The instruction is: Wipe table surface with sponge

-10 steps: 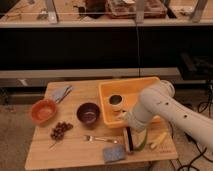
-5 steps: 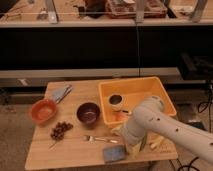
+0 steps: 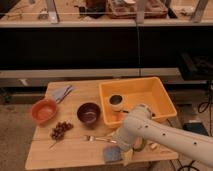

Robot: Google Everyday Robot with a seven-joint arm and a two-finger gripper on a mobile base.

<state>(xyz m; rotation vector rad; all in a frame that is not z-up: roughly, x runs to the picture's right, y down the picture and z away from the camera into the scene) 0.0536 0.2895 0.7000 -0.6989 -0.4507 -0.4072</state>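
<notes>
As the arm crooks downward, its tool sits at the sponge, state unclear.

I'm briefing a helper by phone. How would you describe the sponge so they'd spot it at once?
On the wooden table, look along the front edge, just in front of the fork. The sponge lies flat there, with the gripper close beside it. It is a blue-grey square pad, unlike the crumpled blue cloth at the far left corner.

Orange bowl, dark bowl, grapes, fork, yellow bin holding a cup.
</notes>
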